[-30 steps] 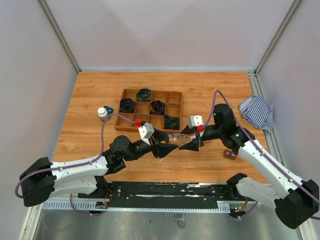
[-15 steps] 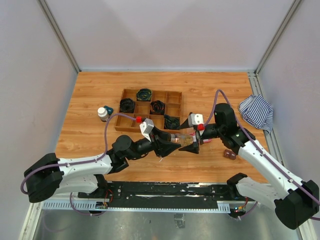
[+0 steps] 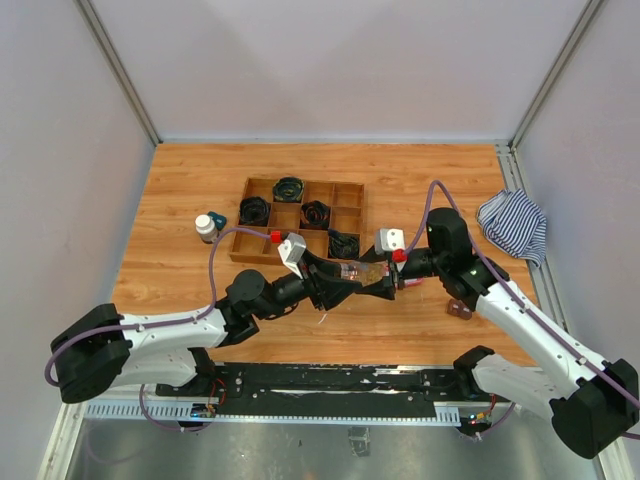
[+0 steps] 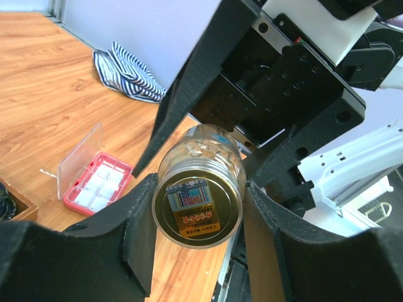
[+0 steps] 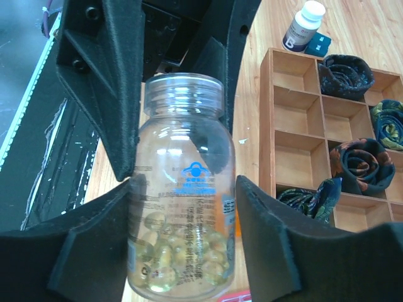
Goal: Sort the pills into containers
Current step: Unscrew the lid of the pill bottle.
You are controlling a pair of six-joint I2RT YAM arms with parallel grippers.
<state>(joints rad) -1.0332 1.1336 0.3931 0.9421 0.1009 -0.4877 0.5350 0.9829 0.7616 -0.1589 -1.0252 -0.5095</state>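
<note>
Above the middle of the surface, the 2 arms meet around 1 clear bottle held off the wood, lying roughly level. The left gripper has its jaws clenched on the bottle's labelled end. The right gripper flanks the other end, where yellow capsules are heaped; I cannot tell whether those jaws press or only stand close. A white bottle with a dark label and a white cap stands just left of the wooden tray. A pink box lies open below the bottle, with a striped cloth at the right edge.
</note>
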